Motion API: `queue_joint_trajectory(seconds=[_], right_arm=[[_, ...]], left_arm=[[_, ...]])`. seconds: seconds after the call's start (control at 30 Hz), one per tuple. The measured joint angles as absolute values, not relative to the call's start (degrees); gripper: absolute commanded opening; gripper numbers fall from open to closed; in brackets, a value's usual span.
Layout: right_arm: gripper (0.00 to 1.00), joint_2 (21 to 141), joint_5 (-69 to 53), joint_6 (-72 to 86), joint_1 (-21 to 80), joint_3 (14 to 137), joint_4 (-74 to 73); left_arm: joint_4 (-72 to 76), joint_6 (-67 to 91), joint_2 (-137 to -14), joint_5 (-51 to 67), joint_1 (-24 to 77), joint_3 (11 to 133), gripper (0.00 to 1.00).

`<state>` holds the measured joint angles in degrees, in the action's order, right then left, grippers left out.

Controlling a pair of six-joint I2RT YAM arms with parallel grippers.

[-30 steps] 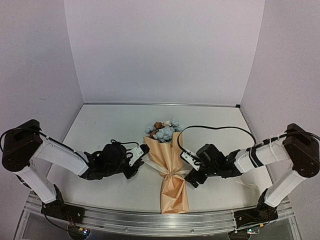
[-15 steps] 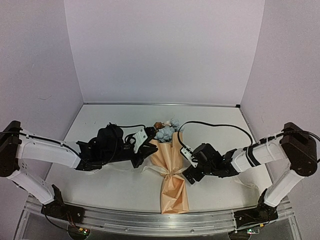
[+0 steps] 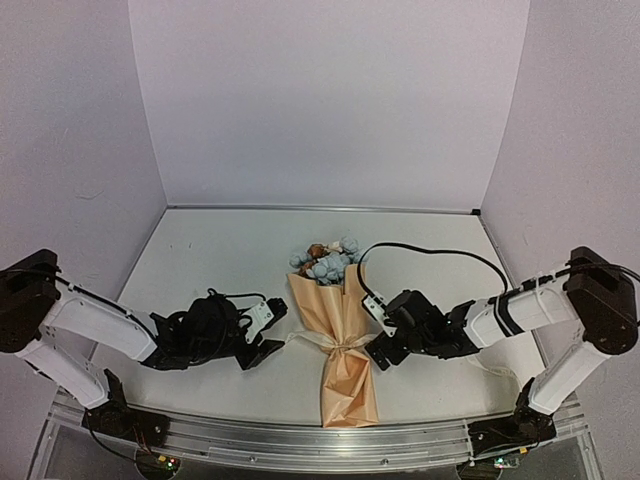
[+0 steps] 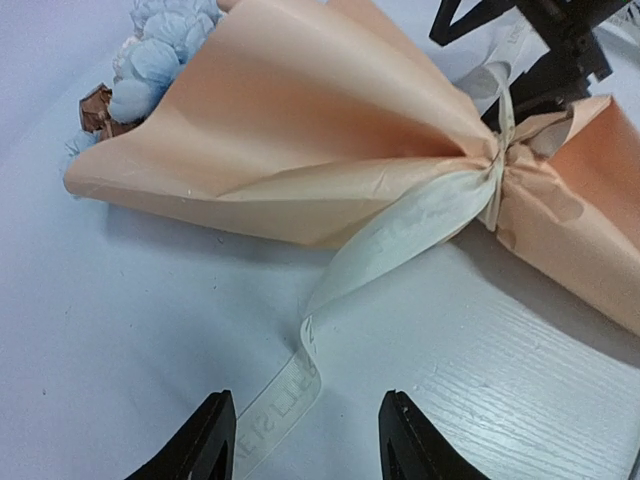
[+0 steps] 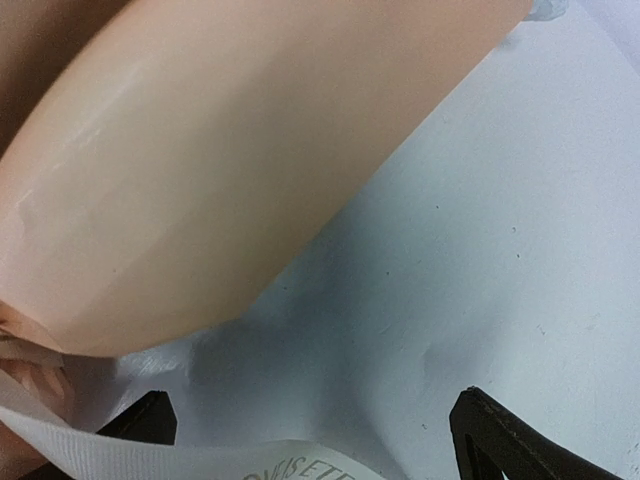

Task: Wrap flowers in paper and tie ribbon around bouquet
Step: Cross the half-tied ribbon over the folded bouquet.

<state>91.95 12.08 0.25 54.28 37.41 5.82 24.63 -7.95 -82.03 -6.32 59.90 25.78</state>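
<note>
The bouquet (image 3: pixel 338 320) lies mid-counter with its blue flowers (image 3: pixel 325 262) pointing at the far wall. Its paper (image 4: pixel 300 130) is pinched at the waist by the cream ribbon (image 4: pixel 420 215). One ribbon tail trails left across the counter (image 3: pixel 210 260) and ends between the left jaws, which stand apart and grip nothing. The right jaws gape wide just right of the knot, over another stretch of ribbon.
</note>
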Motion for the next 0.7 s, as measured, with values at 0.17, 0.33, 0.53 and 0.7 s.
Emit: queue_joint_trajectory(seconds=[0.17,0.33,0.53,0.7], right_arm=[[0.98,90.87,11.91,0.25,53.71,35.91,5.76],[0.98,90.10,11.55,0.25,53.07,35.03,5.74],[0.98,89.08,11.26,0.25,52.64,34.51,5.84],[0.98,88.34,11.03,0.25,52.43,34.42,5.96]], left_arm=[[25.15,-9.88,-89.23,-7.32,59.90,27.41,0.50],[26.21,-11.18,-95.83,-7.59,59.84,30.43,0.45],[28.01,-12.37,-100.71,-7.58,59.24,34.12,0.18],[29.49,-12.96,-103.19,-8.51,58.66,35.24,0.02]])
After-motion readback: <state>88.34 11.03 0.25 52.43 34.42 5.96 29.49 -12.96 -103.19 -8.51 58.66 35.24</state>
